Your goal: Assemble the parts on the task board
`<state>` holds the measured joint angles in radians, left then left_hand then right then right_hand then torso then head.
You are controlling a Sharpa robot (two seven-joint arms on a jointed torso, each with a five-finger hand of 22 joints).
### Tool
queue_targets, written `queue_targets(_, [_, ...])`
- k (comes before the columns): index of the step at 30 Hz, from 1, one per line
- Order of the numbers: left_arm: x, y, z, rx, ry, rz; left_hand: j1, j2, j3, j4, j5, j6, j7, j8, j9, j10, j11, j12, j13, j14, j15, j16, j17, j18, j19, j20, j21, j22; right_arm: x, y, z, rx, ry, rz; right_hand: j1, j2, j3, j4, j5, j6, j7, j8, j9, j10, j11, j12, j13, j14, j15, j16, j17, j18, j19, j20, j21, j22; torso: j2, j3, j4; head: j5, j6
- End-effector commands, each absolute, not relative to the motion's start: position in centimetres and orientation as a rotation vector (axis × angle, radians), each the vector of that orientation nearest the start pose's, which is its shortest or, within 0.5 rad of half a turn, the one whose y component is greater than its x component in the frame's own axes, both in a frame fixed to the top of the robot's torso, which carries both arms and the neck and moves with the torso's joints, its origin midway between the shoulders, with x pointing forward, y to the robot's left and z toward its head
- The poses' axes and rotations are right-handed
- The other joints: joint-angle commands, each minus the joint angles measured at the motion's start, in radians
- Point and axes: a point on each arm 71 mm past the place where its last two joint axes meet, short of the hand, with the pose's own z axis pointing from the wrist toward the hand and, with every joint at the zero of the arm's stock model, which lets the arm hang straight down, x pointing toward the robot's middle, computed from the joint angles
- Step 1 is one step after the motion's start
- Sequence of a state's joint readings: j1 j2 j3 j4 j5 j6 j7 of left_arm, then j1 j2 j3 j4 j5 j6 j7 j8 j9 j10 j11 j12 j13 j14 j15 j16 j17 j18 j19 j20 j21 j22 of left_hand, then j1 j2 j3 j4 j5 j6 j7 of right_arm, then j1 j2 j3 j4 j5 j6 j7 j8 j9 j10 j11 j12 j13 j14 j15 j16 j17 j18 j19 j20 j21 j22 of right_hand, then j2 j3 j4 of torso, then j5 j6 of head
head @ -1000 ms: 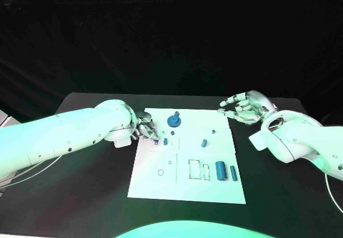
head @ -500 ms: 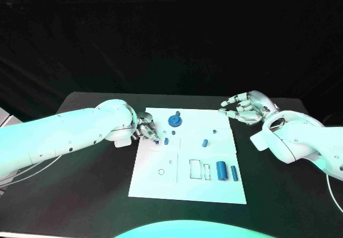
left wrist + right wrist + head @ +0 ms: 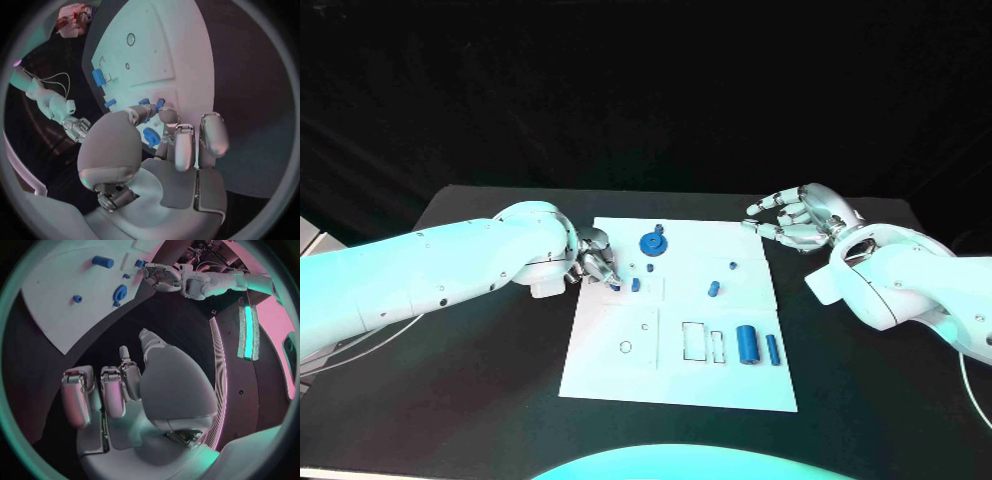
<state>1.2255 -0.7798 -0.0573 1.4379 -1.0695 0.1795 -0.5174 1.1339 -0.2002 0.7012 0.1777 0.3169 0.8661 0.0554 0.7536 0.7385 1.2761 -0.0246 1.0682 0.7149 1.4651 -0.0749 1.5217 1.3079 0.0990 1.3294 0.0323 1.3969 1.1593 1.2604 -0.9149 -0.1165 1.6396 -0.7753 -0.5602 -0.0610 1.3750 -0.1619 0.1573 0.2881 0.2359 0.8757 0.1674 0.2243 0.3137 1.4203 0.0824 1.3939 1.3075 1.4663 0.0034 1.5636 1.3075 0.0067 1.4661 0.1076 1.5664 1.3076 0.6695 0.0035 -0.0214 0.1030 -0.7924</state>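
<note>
The white task board (image 3: 678, 370) lies in the middle of the black table. My left hand (image 3: 596, 262) is at the board's left edge, its fingertips (image 3: 167, 115) pinching a small blue peg (image 3: 616, 285). A second peg (image 3: 635, 285) stands just beside it. A blue gear (image 3: 652, 243) sits a little farther back, and I see this gear (image 3: 150, 136) under the fingers in the left wrist view. My right hand (image 3: 795, 220) hovers off the board's far right corner, fingers loosely bent and apart, holding nothing.
Two small blue pieces (image 3: 731, 266) (image 3: 713, 289) stand mid-board. A thick blue cylinder (image 3: 747, 345) and a thin blue rod (image 3: 772, 348) lie near the board's right front, beside outlined slots (image 3: 692, 340). Bare black table (image 3: 473, 380) surrounds the board.
</note>
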Motion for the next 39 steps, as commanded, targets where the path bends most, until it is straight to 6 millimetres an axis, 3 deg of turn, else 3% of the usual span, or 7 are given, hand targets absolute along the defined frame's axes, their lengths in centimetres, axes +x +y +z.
queue_targets(1, [48.78,20.87,-22.94,-0.147,2.385,-0.377,0.002,0.013,0.187,-0.179,0.004,0.012,-0.006,0.003,0.010,0.009,-0.002,0.005,0.000,0.079,-0.005,0.006,0.155,-0.013,0.006,0.002,0.003,0.001,46.96,-21.81,-17.48,0.544,1.637,0.916,-0.005,0.001,-0.004,0.001,-0.005,-0.001,-0.003,0.006,-0.002,-0.005,-0.002,-0.002,0.103,0.096,0.003,-0.006,0.227,-0.007,0.105,0.003,0.004,0.263,0.000,0.0002,0.0002,0.000,0.000])
queue_targets(22, [48.95,20.74,-23.21,-0.147,2.394,-0.372,-0.009,0.012,0.194,-0.179,0.005,0.015,-0.006,0.006,0.010,0.012,-0.002,0.007,0.002,0.079,-0.005,0.006,0.156,-0.014,0.006,0.001,0.004,0.003,46.92,-21.84,-17.48,0.545,1.638,0.916,-0.005,0.001,-0.004,0.001,-0.005,-0.001,-0.003,0.006,-0.002,-0.005,-0.002,-0.002,0.103,0.096,0.003,-0.006,0.227,-0.007,0.105,0.003,0.004,0.263,0.002,0.0002,-0.0014,-0.002,0.001])
queue_targets(39, [48.80,20.29,-23.94,-0.139,2.428,-0.378,-0.045,0.010,0.191,-0.172,-0.001,0.024,-0.013,0.014,0.011,0.025,-0.006,0.017,0.015,0.082,-0.007,0.011,0.168,-0.014,0.007,-0.001,0.004,0.004,46.87,-21.94,-17.47,0.546,1.639,0.915,-0.006,0.002,-0.006,0.000,-0.005,-0.002,-0.003,0.007,-0.002,-0.005,-0.002,-0.002,0.102,0.096,0.003,-0.007,0.226,-0.007,0.105,0.003,0.004,0.263,0.001,0.0010,0.0003,-0.010,-0.007])
